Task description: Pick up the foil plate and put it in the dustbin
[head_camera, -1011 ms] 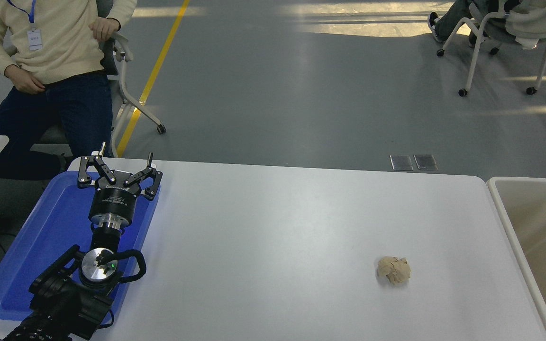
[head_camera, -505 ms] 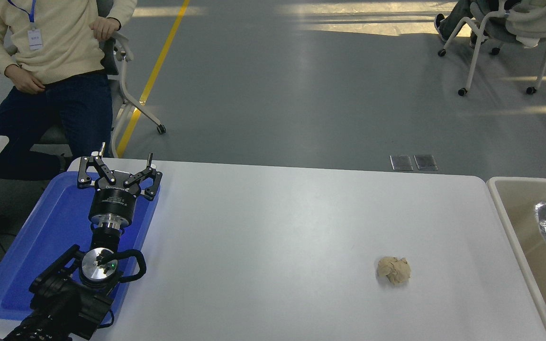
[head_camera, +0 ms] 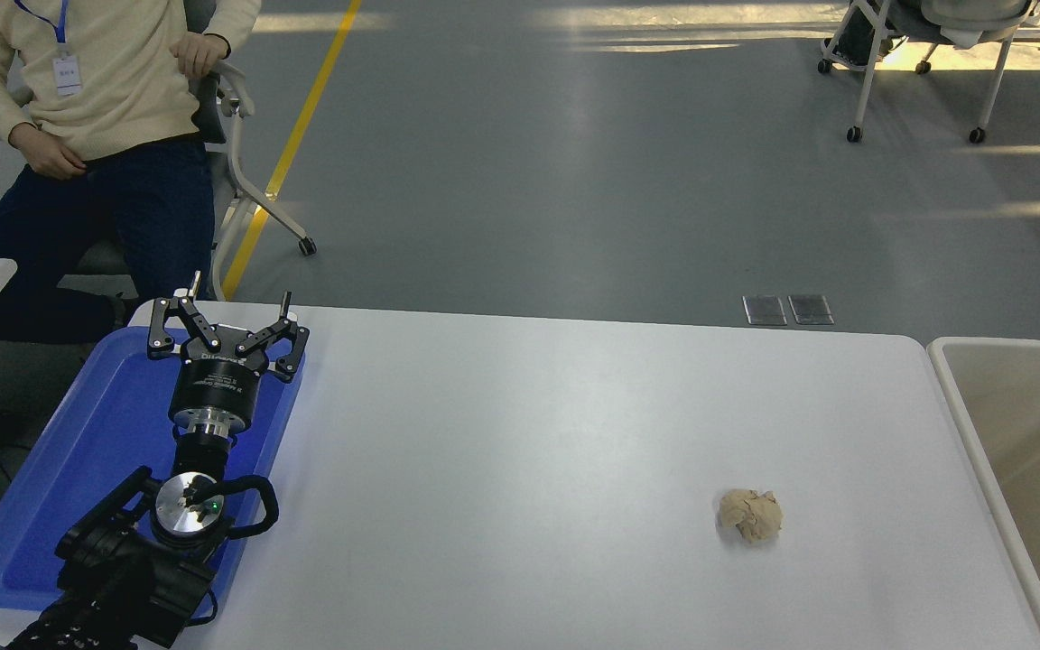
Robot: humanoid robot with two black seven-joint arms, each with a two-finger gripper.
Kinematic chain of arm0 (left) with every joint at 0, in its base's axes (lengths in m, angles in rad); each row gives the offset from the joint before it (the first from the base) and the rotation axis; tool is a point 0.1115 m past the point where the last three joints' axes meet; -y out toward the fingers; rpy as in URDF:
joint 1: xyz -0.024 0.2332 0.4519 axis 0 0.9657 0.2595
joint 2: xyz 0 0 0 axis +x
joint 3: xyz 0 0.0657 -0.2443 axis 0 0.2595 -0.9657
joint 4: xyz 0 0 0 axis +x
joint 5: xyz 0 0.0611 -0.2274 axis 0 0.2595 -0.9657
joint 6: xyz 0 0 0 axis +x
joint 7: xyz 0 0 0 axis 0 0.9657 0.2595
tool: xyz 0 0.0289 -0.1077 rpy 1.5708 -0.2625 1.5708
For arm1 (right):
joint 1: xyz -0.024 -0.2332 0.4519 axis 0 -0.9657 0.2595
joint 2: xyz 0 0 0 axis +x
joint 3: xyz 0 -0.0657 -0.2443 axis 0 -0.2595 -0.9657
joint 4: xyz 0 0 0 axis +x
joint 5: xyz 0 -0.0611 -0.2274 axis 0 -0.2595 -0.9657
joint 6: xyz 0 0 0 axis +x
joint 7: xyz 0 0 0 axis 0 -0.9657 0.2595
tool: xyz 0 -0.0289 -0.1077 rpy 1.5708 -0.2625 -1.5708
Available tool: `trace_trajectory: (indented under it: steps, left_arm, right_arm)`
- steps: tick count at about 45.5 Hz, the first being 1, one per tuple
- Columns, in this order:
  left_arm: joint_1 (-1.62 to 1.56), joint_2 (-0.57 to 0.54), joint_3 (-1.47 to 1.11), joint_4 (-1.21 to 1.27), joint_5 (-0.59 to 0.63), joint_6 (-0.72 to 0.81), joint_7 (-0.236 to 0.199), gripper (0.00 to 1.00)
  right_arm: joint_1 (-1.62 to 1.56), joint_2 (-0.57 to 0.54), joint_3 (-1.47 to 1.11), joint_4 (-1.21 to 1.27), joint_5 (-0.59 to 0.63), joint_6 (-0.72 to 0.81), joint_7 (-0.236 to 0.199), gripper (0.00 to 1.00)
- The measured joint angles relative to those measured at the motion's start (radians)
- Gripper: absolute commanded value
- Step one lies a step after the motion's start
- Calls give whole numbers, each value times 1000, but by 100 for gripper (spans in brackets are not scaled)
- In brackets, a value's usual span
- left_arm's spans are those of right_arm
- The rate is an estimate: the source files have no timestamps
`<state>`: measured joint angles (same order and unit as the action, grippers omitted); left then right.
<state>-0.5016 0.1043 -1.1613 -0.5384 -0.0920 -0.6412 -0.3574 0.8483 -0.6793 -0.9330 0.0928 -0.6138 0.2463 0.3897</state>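
Note:
The beige dustbin (head_camera: 967, 424) stands at the table's right end, its thick pale rim and smooth inner walls showing; only part of its inside is in frame. The foil plate is out of view. My left gripper (head_camera: 224, 307) is parked over the blue tray at the lower left, its fingers spread open with nothing between them. My right arm and gripper do not show.
A flat blue tray (head_camera: 51, 487) lies under the left arm. A crumpled beige paper ball (head_camera: 750, 515) sits on the white table (head_camera: 529, 433) right of centre. A person (head_camera: 87, 108) sits beyond the far left corner. A wheeled chair (head_camera: 926, 54) stands at the top right.
The foil plate that showed inside the dustbin at the right edge is no longer visible. The chair at the top right has shifted. The left arm has not moved.

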Motion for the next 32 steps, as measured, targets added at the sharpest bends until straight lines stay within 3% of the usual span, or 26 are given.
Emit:
trace_trajectory:
  steps: [21,32]
  left_arm:
    - [0,0,0,0,0,-2,0,100]
    - [0,0,0,0,0,-2,0,100]
  right_arm:
    - [201,43,3,78,14,142,7,99]
    - [388,38,2,263,15,209,-20,99]
